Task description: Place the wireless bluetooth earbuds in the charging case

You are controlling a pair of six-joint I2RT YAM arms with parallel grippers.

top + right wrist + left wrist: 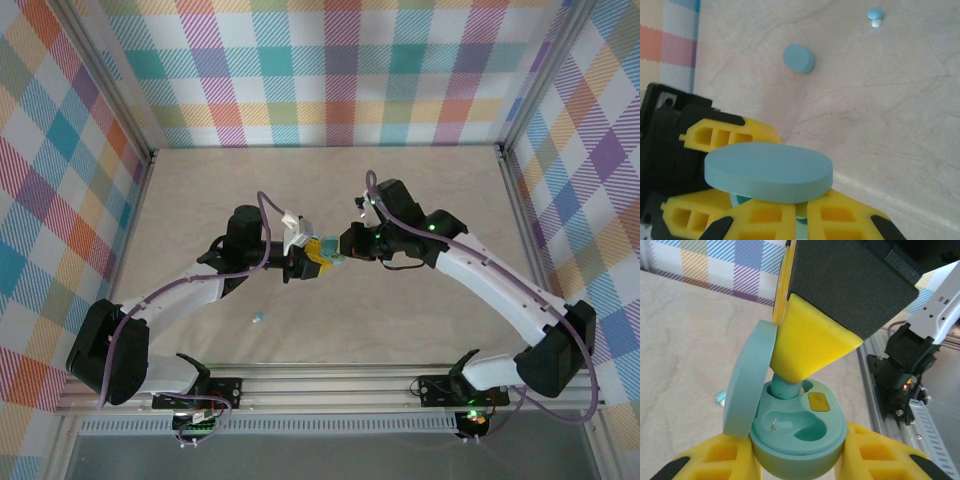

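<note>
Earbud going into the held case.
Top view: your left gripper [303, 264] clamps the charging case [322, 258] up off the table [400, 320] so the right gripper [342, 250] can reach it. Left wrist: case sits between the jaws, lid [747, 380] open aside to clear the socket. The right jaws pinch an earbud [785, 388] tight, stem in the socket. Right wrist: spare earbud [875, 14] lies on the table beyond the jaws.

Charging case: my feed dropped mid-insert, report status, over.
Left tool shut on open charging case. Right tool shut on earbud, its end in the case. Loose earbud on table, nothing obstructing.
</note>
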